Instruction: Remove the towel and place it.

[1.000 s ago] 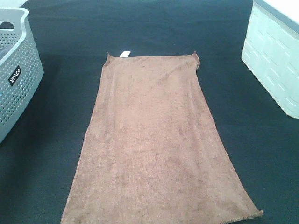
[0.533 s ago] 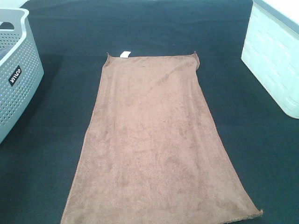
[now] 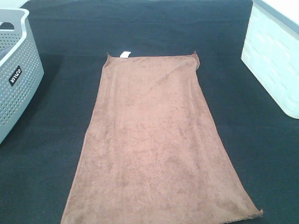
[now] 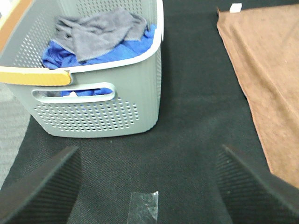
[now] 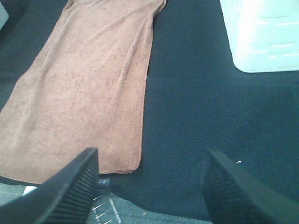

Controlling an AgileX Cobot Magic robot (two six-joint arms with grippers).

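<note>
The brown towel (image 3: 154, 140) lies spread flat on the black table cloth (image 3: 140, 28), its small white tag (image 3: 124, 54) at the far left corner. Neither gripper shows in the exterior high view. In the left wrist view my left gripper (image 4: 149, 186) is open above bare black cloth, between the grey basket (image 4: 93, 107) and the towel's long edge (image 4: 266, 84). The right wrist view has my right gripper (image 5: 149, 186) open near the towel's near right corner (image 5: 126, 163), with nothing between its fingers. Neither gripper touches the towel.
A grey perforated basket (image 3: 14, 70) stands at the left, holding grey and blue cloths (image 4: 98, 37). A white bin (image 3: 275, 56) stands at the right. A strip of clear tape (image 4: 144, 207) lies on the cloth below the left gripper.
</note>
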